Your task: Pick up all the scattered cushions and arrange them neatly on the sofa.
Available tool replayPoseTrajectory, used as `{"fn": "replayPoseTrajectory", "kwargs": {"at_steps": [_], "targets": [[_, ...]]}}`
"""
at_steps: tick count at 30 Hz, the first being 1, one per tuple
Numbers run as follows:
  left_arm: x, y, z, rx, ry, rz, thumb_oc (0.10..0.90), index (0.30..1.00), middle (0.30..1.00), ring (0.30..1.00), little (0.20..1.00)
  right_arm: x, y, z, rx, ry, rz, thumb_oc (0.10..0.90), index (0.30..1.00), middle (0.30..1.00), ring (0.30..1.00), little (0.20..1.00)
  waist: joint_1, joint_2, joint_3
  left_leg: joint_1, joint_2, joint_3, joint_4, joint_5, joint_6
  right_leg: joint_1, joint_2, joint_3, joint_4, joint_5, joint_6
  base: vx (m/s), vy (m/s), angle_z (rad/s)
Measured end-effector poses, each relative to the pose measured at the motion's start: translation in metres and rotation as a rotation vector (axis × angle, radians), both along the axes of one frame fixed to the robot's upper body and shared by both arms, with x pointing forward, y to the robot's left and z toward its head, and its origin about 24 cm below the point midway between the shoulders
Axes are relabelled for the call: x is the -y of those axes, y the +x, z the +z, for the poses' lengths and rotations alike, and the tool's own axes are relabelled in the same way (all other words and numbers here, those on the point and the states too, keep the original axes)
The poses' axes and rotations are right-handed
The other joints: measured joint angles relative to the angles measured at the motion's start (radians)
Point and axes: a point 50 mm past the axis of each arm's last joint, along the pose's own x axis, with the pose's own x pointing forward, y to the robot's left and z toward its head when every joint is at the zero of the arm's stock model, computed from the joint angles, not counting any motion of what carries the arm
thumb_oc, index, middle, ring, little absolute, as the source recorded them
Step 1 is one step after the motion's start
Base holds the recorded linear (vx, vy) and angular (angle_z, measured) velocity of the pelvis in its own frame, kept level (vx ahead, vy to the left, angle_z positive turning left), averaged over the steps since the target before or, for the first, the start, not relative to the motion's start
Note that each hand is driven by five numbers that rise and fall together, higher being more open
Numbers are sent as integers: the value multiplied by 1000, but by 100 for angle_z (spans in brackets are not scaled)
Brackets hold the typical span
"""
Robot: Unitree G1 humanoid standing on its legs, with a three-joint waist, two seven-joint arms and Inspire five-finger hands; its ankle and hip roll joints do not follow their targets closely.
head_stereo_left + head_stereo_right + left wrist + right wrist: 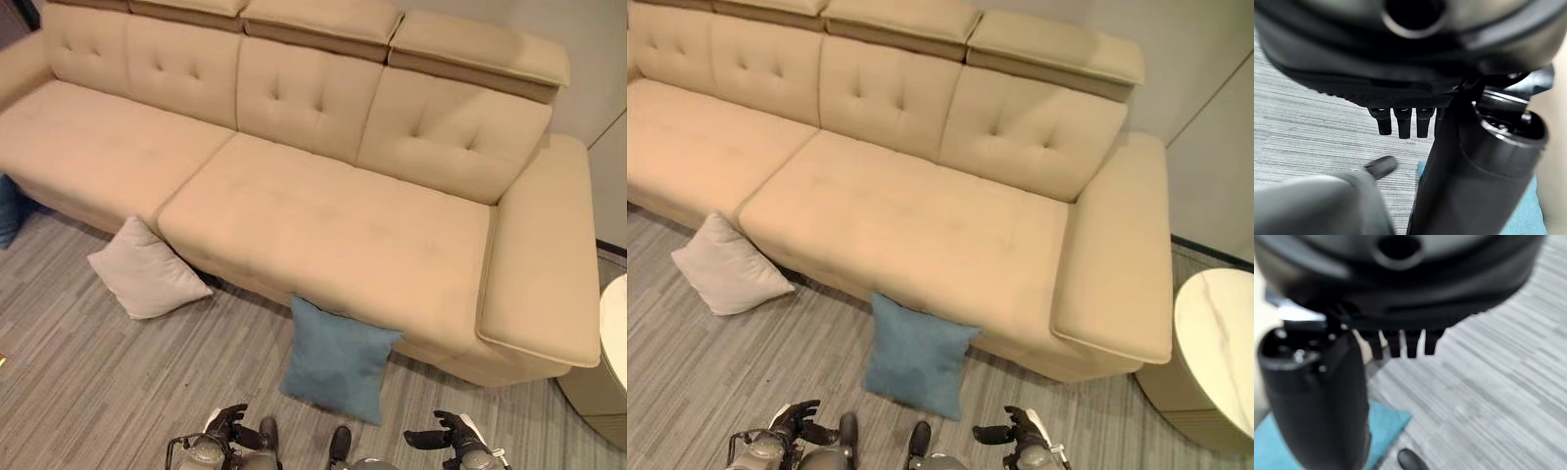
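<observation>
A teal cushion (338, 360) leans upright against the front of the beige sofa (323, 215), on the floor near its right half. A pale grey cushion (145, 271) leans on the sofa front further left. At the far left edge a dark blue cushion (12, 211) peeks in, mostly cut off. My left hand (228, 422) hangs low in front of the teal cushion and to its left, fingers (1403, 122) straight and holding nothing. My right hand (443, 432) hangs low to the cushion's right, fingers (1400, 345) straight and empty. The teal cushion (1522, 215) shows past both hands.
The sofa seat holds no cushions. A round white side table (1220, 343) stands by the sofa's right armrest (1122, 264). Grey striped carpet (88, 382) spreads in front of the sofa.
</observation>
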Motion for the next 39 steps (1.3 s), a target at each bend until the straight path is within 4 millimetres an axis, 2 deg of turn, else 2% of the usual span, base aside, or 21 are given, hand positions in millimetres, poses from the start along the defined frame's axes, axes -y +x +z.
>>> {"fn": "replayPoseTrajectory", "kwargs": {"at_steps": [1,2,3,8,12,13,15,16,18,19,20,21,22,24,26,27,28,31,33,35,39], "targets": [[2,-3,-1,-7,-6,0,800,900,900,900,900,3,0,1,0,-8,-1,800,900,900,900,900,0,23,-2,11,7,-7,5,58,3,10,17,14,0,-7,9,136,115,-40],[1,-3,-2,-12,-2,1,800,900,900,900,900,3,-6,-1,-14,-10,-7,800,900,900,900,900,-5,23,-3,23,-8,-11,-1,55,41,19,0,21,0,-20,33,129,123,-23],[2,-4,-2,-15,-2,1,800,900,900,900,900,4,-10,-3,-23,-10,-14,800,900,900,900,900,-6,27,-2,41,-16,-8,-22,53,49,26,-4,33,0,-23,40,63,93,-11],[-13,-5,1,-16,39,11,800,900,900,900,900,-6,-9,-5,-21,17,-15,800,900,900,900,900,6,27,-2,60,-51,5,-37,47,58,26,-42,45,17,-40,72,1,64,-4],[-26,-1,6,3,82,30,800,900,900,900,900,-8,12,2,43,26,-16,800,900,900,900,900,8,29,3,53,-52,11,-37,43,63,4,-44,56,27,-44,78,-233,27,-8],[-27,14,12,71,75,70,800,900,900,900,900,-7,38,14,137,31,-42,800,900,900,900,900,9,38,8,-53,-41,26,21,41,63,-126,-54,76,127,-73,84,-371,26,-23],[-24,48,28,195,60,102,800,900,900,900,900,-4,78,38,287,29,-65,800,900,900,900,900,6,53,69,-159,-32,31,65,45,67,-259,-61,77,238,-91,77,-283,39,-15],[-23,66,39,260,55,111,800,900,900,900,900,-4,95,49,344,26,-64,800,900,900,900,900,11,49,103,-211,-34,35,98,45,68,-336,-74,88,315,-112,71,-192,34,-12],[-21,102,63,401,34,134,800,900,900,900,900,-4,128,76,479,36,-85,800,900,900,900,900,8,42,155,-339,-46,40,156,39,70,-514,-108,104,473,-161,61,-120,6,-6],[-20,105,65,415,33,134,800,900,900,900,900,-3,130,78,492,35,-90,800,900,900,900,900,8,41,159,-353,-48,41,161,37,69,-534,-112,105,488,-166,60,-97,-11,1],[-16,136,91,541,13,140,800,900,900,900,900,-4,154,103,605,42,-127,800,900,900,900,900,10,35,229,-429,-55,54,200,30,76,-636,-129,127,581,-186,55,-94,-25,-5],[-14,147,100,576,4,153,800,900,900,900,900,-7,165,112,639,46,-127,800,900,900,900,900,6,35,266,-453,-53,59,228,27,80,-662,-132,132,603,-189,51,-149,-14,-9],[-13,154,107,602,-7,157,800,900,900,900,900,-9,171,120,668,53,-126,800,900,900,900,900,4,34,267,-515,-51,63,278,14,94,-722,-136,142,645,-195,39,-133,-27,-8],[-10,169,122,659,-18,169,800,900,900,900,900,-9,183,133,724,46,-146,800,900,900,900,900,-1,35,267,-624,-46,65,359,-8,93,-826,-143,151,711,-209,29,-116,-30,-4],[-8,192,150,762,-15,187,800,900,900,900,900,-10,203,161,828,41,-181,800,900,900,900,900,-8,38,270,-807,-26,65,494,-34,105,-991,-143,152,802,-220,11,-62,-27,-8],[-5,208,173,831,-14,181,800,900,900,900,900,-11,216,183,902,43,-201,800,900,900,900,900,-14,39,280,-913,-14,65,570,-49,108,-1090,-143,154,859,-226,1,-17,-40,-8],[0,222,194,891,-23,166,800,900,900,900,900,-12,227,203,967,49,-216,800,900,900,900,900,-17,41,307,-970,-6,65,621,-61,111,-1144,-144,158,900,-231,-7,-15,-36,-9],[10,243,231,995,-32,152,800,900,900,900,900,-18,244,238,1083,68,-241,800,900,900,900,900,-20,41,312,-1086,4,76,695,-82,111,-1267,-144,177,970,-244,-17,23,-18,-7],[14,257,269,1102,-46,139,800,900,900,900,900,-22,257,276,1204,100,-244,800,900,900,900,900,-19,42,313,-1172,5,85,707,-84,112,-1365,-145,188,991,-238,-23,38,-35,-9],[20,265,296,1170,-54,124,800,900,900,900,900,-26,264,304,1285,128,-251,800,900,900,900,900,-19,52,323,-1210,7,82,708,-75,107,-1403,-145,185,1000,-231,-24,13,-14,-2],[30,271,322,1249,-82,95,800,900,900,900,900,-39,270,331,1365,166,-220,800,900,900,900,900,-18,53,322,-1226,1,82,665,-45,102,-1432,-146,182,980,-224,-37,33,-37,5]]}}
